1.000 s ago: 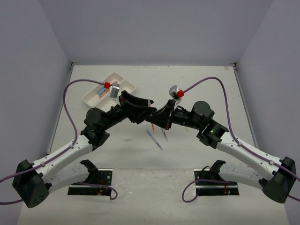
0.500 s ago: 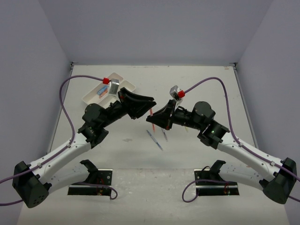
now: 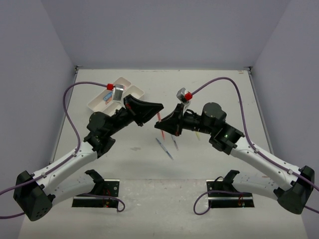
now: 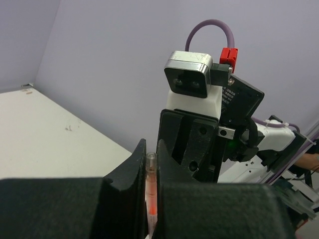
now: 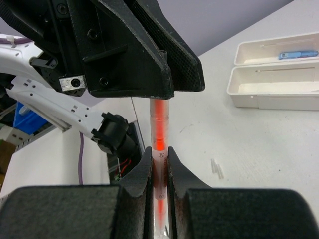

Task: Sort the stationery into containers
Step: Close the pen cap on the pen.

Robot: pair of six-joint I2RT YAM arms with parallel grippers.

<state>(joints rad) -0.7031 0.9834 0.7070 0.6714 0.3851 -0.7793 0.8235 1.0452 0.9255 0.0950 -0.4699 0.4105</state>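
Note:
A thin clear pen with a red-orange core (image 3: 159,116) hangs above the table's middle, held at one end and around its middle. My left gripper (image 3: 157,107) is shut on one end of the pen (image 4: 151,194). My right gripper (image 3: 161,124) is shut around its middle. In the right wrist view the left gripper's fingers (image 5: 149,64) cover the pen's far tip. Two white containers (image 3: 115,94) lie side by side at the back left. The far container (image 5: 271,50) holds a blue marker (image 5: 298,54). Two blue-grey pens (image 3: 163,148) (image 3: 175,143) lie on the table below the grippers.
Small clear bits (image 5: 217,169) lie on the table near the right gripper. Black base mounts (image 3: 97,191) (image 3: 232,191) stand at the near edge. Purple cables (image 3: 70,107) arc above both arms. Grey walls close in the table on three sides.
My left gripper has shut on the red-orange pen's free end and shifted slightly left. The right gripper stays shut on the pen.

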